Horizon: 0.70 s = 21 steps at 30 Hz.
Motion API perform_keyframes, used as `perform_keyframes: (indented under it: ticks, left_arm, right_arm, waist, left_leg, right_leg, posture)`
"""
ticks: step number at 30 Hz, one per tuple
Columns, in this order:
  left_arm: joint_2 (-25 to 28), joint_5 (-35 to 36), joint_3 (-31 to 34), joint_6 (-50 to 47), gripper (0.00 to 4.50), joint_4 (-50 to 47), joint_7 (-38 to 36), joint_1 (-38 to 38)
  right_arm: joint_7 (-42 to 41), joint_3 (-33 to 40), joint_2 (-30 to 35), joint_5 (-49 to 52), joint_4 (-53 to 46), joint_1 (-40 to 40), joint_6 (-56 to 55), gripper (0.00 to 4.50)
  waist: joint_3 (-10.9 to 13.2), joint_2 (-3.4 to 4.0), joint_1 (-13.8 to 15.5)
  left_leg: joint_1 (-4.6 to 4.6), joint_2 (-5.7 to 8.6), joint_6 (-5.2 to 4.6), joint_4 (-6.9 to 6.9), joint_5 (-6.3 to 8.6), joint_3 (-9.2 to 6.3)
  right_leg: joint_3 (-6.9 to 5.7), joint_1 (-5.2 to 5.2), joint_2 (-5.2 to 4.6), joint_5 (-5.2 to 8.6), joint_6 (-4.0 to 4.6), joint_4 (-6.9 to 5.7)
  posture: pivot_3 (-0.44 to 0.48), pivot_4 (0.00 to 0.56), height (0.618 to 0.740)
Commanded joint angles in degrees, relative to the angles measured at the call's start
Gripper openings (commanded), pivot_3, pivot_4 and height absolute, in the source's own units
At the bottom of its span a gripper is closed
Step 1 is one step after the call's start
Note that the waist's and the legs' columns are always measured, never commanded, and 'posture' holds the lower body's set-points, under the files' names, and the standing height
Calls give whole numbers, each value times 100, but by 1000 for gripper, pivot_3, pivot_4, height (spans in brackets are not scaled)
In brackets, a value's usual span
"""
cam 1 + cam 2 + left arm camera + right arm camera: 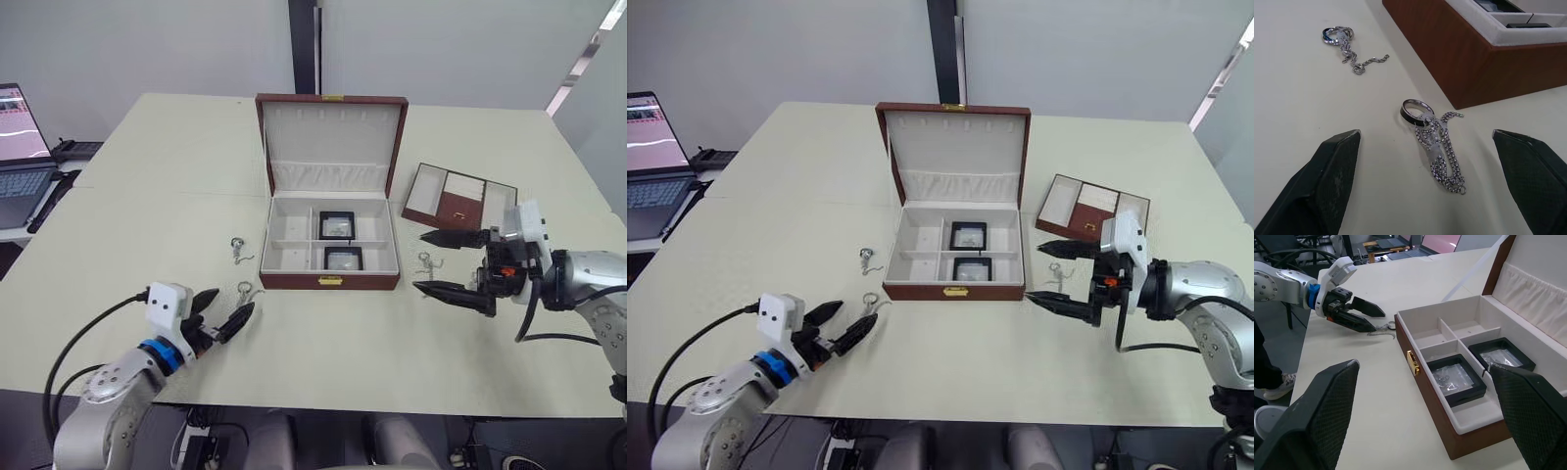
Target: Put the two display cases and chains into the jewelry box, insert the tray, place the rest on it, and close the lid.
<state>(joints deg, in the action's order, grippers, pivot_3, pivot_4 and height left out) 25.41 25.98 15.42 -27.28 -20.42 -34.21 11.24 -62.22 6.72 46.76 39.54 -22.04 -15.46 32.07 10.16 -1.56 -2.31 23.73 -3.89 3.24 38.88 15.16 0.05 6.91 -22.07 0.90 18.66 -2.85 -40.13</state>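
Observation:
The brown jewelry box (329, 281) stands open mid-table, its lid (331, 132) upright. Two black display cases (337, 224) (344, 258) lie in its right compartments. One ringed chain (1435, 142) lies off the box's front left corner, between the tips of my open left gripper (235, 300). Another chain (238, 248) lies farther back on the left. A third chain (428, 261) lies right of the box, between the spread fingers of my open right gripper (418, 260). The brown tray (460, 199) rests at the back right of the box.
A laptop (22, 147) sits on a side desk at the far left. The table's front edge (392, 406) runs close below the left gripper.

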Motion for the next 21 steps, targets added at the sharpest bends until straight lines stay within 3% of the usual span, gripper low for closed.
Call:
perform_keyframes:
  ticks: [1,21]
  left_arm:
    - [-88,-305,-223,275,4466,-190,252,28]
    - [151,-1013,-897,128,4466,-54,480,222]
  right_arm:
    - [-43,-14,-5,87,-143,-80,-2,4500]
    - [-8,-84,-15,64,-154,-133,3,4500]
  waist:
    - [0,0,0]
    - [-18,25,18]
  left_leg:
    - [0,1,0,0,0,0]
    - [-12,7,-1,-1,1,-2]
  right_leg:
    - [1,0,0,0,0,0]
    - [2,15,-3,1,-2,10]
  posture:
    - [0,150,740]
    - [0,150,740]
